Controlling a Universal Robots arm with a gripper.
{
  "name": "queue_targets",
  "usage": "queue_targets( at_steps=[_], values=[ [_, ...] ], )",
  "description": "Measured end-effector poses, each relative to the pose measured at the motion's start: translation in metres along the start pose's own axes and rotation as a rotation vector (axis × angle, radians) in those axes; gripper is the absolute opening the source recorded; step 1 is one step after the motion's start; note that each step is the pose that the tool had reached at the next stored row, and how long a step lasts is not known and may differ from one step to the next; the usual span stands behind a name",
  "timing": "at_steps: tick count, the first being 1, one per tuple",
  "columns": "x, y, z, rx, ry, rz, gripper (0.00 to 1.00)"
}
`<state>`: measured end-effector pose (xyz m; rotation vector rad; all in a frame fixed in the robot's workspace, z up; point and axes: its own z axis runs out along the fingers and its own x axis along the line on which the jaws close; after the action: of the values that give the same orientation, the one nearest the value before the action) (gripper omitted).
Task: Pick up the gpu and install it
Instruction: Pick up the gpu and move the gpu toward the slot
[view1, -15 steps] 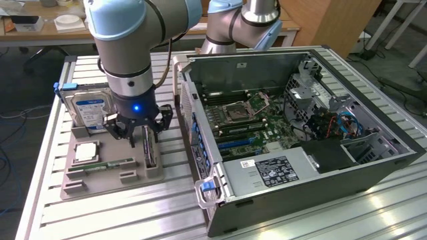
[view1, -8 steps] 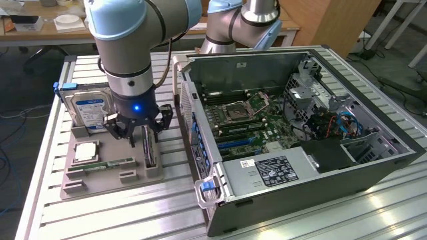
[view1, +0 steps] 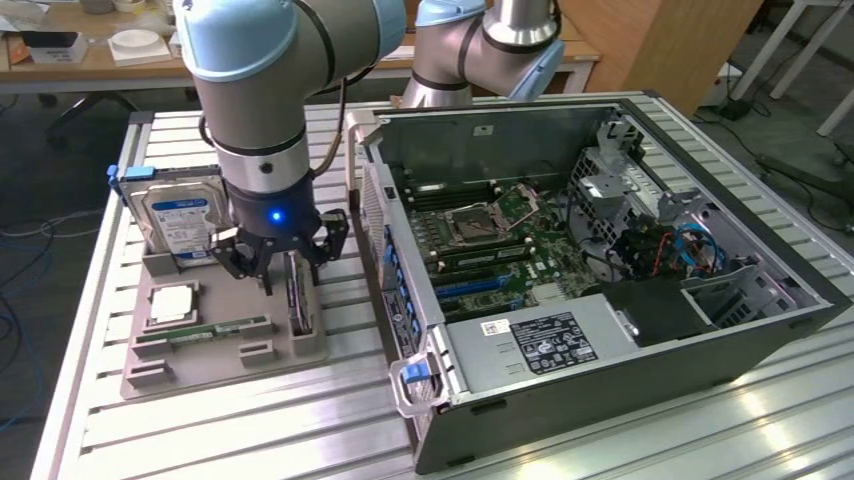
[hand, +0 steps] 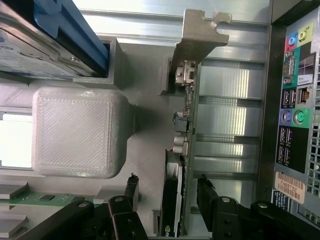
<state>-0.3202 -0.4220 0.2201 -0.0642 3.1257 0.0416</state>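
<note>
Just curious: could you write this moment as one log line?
pincer: open, straddling gpu | gpu: on edge in tray, not installed

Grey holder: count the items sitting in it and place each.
4. Hard drive upright at the back; white square block in the middle; memory stick at the front; gpu on edge at the exterior view's right, under the gripper. The arm may hide more.

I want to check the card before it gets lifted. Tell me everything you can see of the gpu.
The gpu is a thin flat card standing on edge in a slot of the grey holder, beside the open computer case. A silver metal bracket caps one end; small components line its board edge; its face looks dark. The open pincer straddles it, one finger on each side, not clamped.
</note>
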Motion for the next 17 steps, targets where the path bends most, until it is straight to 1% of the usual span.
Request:
queue_targets(
  at_steps=[3,4,6,7,8,9,17],
  values=[
    [0.0000,0.0000,0.0000,0.0000,0.0000,0.000,0.57],
    [0.0000,0.0000,0.0000,0.0000,0.0000,0.000,0.51],
    [0.0000,0.0000,0.0000,0.0000,0.0000,0.000,0.49],
    [0.0000,0.0000,0.0000,0.0000,0.0000,0.000,0.43],
    [0.0000,0.0000,0.0000,0.0001,0.0000,0.000,0.43],
    [0.0000,0.0000,0.0000,0.0001,0.0000,0.000,0.36],
    [-0.0018,-0.0001,0.0006,0.0010,0.0001,0.000,0.36]
  ],
)
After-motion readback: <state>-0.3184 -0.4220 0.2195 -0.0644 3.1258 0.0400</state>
